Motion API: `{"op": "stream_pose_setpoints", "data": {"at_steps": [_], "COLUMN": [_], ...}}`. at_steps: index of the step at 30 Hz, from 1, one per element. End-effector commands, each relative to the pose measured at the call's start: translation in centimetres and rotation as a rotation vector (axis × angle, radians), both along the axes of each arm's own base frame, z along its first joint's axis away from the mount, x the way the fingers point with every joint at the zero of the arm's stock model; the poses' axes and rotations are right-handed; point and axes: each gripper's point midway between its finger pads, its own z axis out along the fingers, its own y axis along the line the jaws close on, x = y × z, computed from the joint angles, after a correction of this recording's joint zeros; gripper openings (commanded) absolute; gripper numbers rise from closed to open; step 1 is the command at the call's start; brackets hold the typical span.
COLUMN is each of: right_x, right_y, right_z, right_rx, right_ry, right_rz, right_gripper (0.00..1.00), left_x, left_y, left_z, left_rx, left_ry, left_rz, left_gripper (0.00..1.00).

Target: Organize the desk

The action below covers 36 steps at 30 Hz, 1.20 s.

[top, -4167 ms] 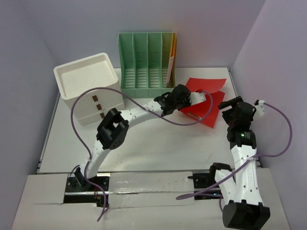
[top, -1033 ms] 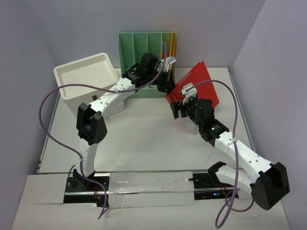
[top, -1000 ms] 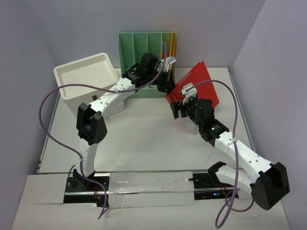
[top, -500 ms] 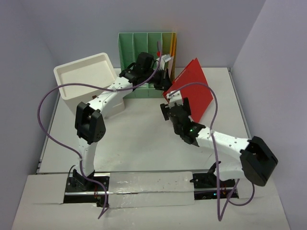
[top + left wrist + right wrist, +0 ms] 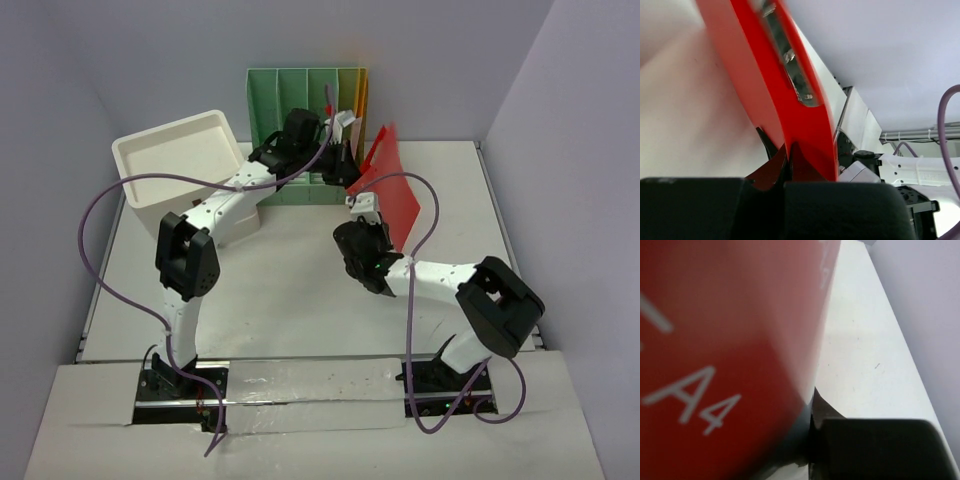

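A red folder (image 5: 396,192) marked A4 stands tilted on edge above the white desk (image 5: 290,295), just right of the green file holder (image 5: 292,112). My left gripper (image 5: 346,166) is shut on the folder's upper left corner, beside the holder's right slots. In the left wrist view the red folder (image 5: 790,85) runs up out of the left gripper (image 5: 788,151). My right gripper (image 5: 373,216) sits at the folder's lower edge. In the right wrist view the red folder (image 5: 715,340) fills the left side and goes down into the right gripper (image 5: 812,407), pinched against its black finger (image 5: 826,412).
A white three-drawer box (image 5: 180,160) stands at the back left. The file holder's rightmost slot holds yellow and orange folders (image 5: 361,95). Purple cables loop over both arms. Grey walls close in the desk on three sides.
The left gripper has carried the folder's corner from the desk up to the file holder and tipped it steeper. The right arm swung left under it and closed on its lower edge.
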Motion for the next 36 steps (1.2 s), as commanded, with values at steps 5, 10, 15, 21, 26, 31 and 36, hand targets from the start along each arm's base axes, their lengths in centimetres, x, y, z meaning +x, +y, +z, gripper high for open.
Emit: {"op": "stream_pose_setpoints", "data": {"at_steps": [5, 10, 15, 21, 26, 31, 36], "right_x": [-0.5, -2.1, -3.3, -3.9, -3.9, -3.6, -3.6], "right_y": [-3.7, -4.6, -5.3, -6.1, -6.1, -4.3, -1.8], "right_z": [3.9, 3.8, 5.4, 9.0, 14.8, 23.1, 32.1], "right_rx": [0.061, 0.15, 0.234, 0.344, 0.372, 0.372, 0.39], "right_ry": [-0.177, -0.19, -0.226, -0.291, -0.367, -0.442, -0.523], "right_rz": [-0.223, -0.226, -0.173, -0.078, 0.006, 0.189, 0.371], "right_gripper": [0.0, 0.0, 0.0, 0.0, 0.0, 0.0, 0.0], "left_x": [-2.8, -3.9, -1.4, 0.1, 0.7, 1.1, 1.9], "left_y": [0.7, 1.3, 3.4, 8.1, 13.2, 19.8, 27.5], "left_z": [6.1, 9.5, 13.0, 18.1, 21.8, 23.9, 24.8], "left_rx": [-0.1, -0.14, -0.029, 0.097, 0.211, 0.355, 0.444], "left_ry": [-0.095, -0.197, -0.437, -0.703, -0.877, -0.974, -0.976], "left_rz": [-0.102, -0.158, 0.003, 0.191, 0.357, 0.523, 0.693], "left_gripper": [0.28, 0.9, 0.99, 0.99, 0.99, 0.99, 0.99]}}
